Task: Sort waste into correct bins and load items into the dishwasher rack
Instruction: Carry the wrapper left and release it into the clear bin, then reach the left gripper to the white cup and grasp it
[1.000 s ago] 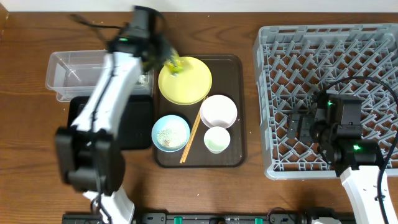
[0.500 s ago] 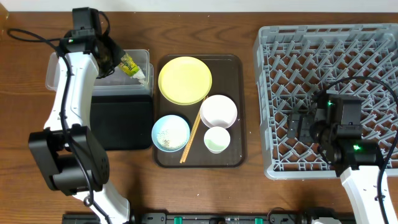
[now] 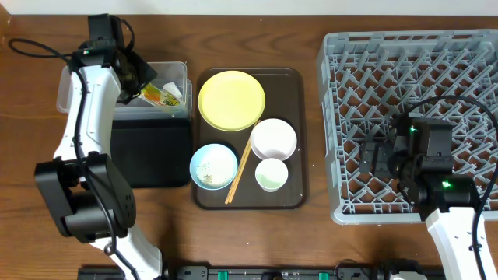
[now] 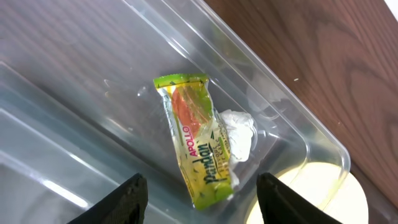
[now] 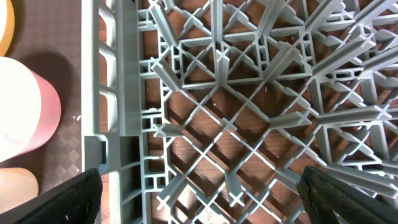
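Note:
The green-and-yellow wrapper (image 4: pixel 196 140) lies loose on the floor of the clear tub (image 4: pixel 93 74), beside a crumpled white paper scrap (image 4: pixel 239 134). My left gripper (image 4: pixel 205 202) hangs open just above them, holding nothing. Overhead, the left gripper (image 3: pixel 142 78) is over the tub (image 3: pixel 78 74), with the black tray (image 3: pixel 156 148) in front of it. The yellow plate (image 3: pixel 231 99), white bowl (image 3: pixel 274 138), pale blue bowl (image 3: pixel 213 166) with rice grains, small cup (image 3: pixel 271 173) and chopsticks (image 3: pixel 241 165) sit on the brown tray. My right gripper (image 5: pixel 199 199) stands open and empty over the grey rack (image 3: pixel 412 47).
The brown serving tray (image 3: pixel 292 194) lies between the bins and the rack. The rack's left wall (image 5: pixel 118 93) runs close beside the white bowl (image 5: pixel 25 106). Bare wooden tabletop (image 3: pixel 31 140) shows left of the bins and along the front edge.
My left arm swung from over the yellow plate to the clear tub with the wrapper. Its jaws then opened and the wrapper dropped into the tub. The right arm stayed still.

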Controlling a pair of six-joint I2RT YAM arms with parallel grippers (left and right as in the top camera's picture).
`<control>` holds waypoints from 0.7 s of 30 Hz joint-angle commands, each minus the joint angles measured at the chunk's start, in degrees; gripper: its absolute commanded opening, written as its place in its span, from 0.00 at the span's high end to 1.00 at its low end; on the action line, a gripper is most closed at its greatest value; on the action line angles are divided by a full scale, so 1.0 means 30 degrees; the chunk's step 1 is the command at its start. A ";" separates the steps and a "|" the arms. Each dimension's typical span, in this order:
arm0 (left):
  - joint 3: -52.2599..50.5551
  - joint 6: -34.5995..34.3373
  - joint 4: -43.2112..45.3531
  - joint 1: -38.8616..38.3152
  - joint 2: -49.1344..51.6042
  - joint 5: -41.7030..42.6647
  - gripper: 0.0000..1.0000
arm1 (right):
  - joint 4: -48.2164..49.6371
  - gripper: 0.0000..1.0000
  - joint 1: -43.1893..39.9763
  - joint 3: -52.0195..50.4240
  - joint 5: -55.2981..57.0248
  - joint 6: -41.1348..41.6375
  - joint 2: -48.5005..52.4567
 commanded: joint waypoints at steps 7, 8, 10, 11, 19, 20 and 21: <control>-0.0095 0.4226 -0.1814 -0.2688 -0.3228 0.1719 0.35 | 0.0066 0.01 0.0284 0.0401 -0.0131 0.0087 0.0022; -0.0095 0.4991 -0.2477 -0.3286 -0.3228 0.1945 0.34 | 0.0066 0.01 0.0284 0.0401 -0.0131 0.0087 0.0022; -0.0102 0.6040 -0.3949 -0.4386 -0.3118 0.2018 0.33 | 0.0058 0.01 0.0284 0.0401 -0.0131 0.0087 0.0022; -0.0124 0.6251 -0.4605 -0.4918 -0.3031 0.2018 0.33 | 0.0044 0.01 0.0284 0.0401 -0.0131 0.0087 0.0022; -0.2302 0.7235 -0.6615 -0.9224 -0.2776 0.2018 0.31 | 0.0124 0.01 0.0284 0.0401 -0.0131 0.0087 0.0022; -0.2652 0.7191 -0.6601 -0.9624 -0.2776 0.2025 0.31 | 0.0117 0.01 0.0284 0.0401 -0.0124 0.0087 0.0022; -0.3038 0.7082 -0.6535 -1.0061 -0.2776 0.2025 0.31 | 0.0117 0.01 0.0284 0.0401 -0.0131 0.0087 0.0022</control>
